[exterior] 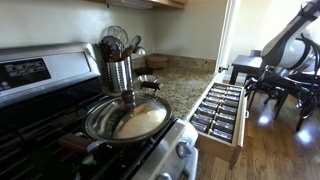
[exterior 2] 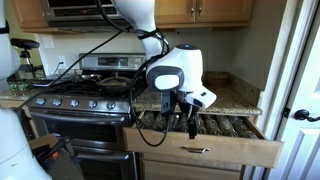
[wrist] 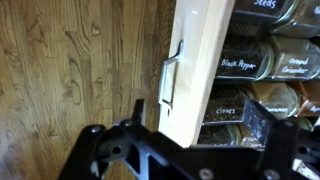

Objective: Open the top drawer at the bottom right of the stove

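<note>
I see the top drawer [exterior 2: 230,152] standing wide open. It sticks out from under the front edge of the worktop [exterior 2: 238,100], just beside the stove [exterior 2: 80,105]. The drawer front is light wood with a small handle [wrist: 170,82] in the middle. Inside it are rows of little dark jars [wrist: 250,65] lying side by side. In the wrist view I can read "Black Pepper" and "Cloves" on two of them. My hand [exterior 2: 186,124] hangs over the front part of the drawer, just past the front edge of the worktop, and it points down. Its two fingers [wrist: 95,140] are spread apart and there is nothing between them but the top of the drawer front below. They do not touch the handle. I cannot tell if they touch the wood. In the wrist view the brown wood floor [wrist: 70,70] shows past the drawer front. In an exterior view a pan [exterior: 128,118] with a see-through lid sits on the black grates of the stove. Behind it, near the back edge of the worktop, a shiny metal pot [exterior: 119,72] holds cooking tools. The worktop is speckled stone and runs from the stove to the far corner by the wall. Past the end of the worktop there are dark chairs [exterior: 275,88] on the floor, well apart from the drawer.
</note>
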Robot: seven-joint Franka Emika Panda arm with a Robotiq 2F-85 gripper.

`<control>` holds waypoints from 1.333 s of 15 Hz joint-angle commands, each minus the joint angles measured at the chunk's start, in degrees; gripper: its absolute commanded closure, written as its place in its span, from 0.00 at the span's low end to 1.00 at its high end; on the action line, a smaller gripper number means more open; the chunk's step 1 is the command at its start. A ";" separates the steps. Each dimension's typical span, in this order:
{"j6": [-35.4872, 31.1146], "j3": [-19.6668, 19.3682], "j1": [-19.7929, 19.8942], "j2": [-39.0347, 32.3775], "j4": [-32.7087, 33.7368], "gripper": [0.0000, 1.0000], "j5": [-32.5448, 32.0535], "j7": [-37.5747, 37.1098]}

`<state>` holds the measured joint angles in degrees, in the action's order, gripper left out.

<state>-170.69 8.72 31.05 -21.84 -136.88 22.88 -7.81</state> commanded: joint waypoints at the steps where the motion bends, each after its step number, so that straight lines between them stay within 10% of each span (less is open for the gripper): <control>1: 8.38 -9.96 -11.06 -3.71 7.15 0.00 -2.82 -6.33; 8: 20.91 -17.63 -20.64 -12.44 19.91 0.00 -5.37 -15.69; 20: 24.23 -26.26 -28.27 -21.80 26.23 0.00 -11.23 -26.19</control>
<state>-148.43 -14.21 5.92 -42.94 -111.08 14.28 -30.07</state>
